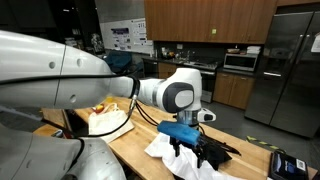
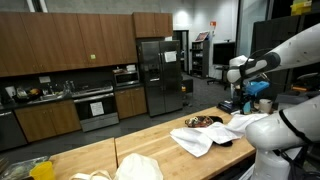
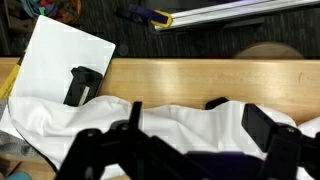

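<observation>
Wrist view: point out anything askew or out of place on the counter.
The white cloth lies crumpled on the wooden counter, half covering a black object. A white sheet sits tilted across the counter's edge. The open pincer hangs above the cloth.

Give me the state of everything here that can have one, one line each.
gripper: open, holding nothing, over the white cloth
white cloth: crumpled, lying on the wooden counter
refrigerator: doors shut
upper cabinets: doors shut
microwave: door shut
</observation>
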`<state>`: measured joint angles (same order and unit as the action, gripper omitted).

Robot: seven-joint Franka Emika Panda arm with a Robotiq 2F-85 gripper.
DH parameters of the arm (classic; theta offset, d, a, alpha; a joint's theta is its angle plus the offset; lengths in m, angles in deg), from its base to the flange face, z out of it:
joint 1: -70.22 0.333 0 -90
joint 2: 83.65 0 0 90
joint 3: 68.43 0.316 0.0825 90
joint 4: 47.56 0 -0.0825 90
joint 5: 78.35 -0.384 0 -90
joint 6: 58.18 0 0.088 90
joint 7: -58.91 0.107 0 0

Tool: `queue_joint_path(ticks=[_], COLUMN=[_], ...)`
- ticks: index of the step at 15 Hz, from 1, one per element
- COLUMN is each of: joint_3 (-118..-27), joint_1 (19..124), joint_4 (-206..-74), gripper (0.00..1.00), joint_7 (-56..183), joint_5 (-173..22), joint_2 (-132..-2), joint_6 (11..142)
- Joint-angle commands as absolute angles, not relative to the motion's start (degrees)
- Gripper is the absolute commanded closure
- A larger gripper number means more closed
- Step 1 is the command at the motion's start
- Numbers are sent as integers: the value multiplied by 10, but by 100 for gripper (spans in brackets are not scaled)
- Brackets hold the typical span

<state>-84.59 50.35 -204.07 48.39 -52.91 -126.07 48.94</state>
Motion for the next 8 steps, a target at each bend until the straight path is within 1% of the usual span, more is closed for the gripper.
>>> queue_joint_path(ticks=[1,2,5,8], joint_3=[-863,-874,-885,-899], joint_1=[520,528,551,582], joint_4=[-2058,-2065,-2078,-2065], gripper=[0,0,0,0], joint_7=[444,399,326,249], joint_5=[-547,-543,-561,-567], joint_2=[-1286,-1304,-1328,-1325], joint_6=[483,494,475,462])
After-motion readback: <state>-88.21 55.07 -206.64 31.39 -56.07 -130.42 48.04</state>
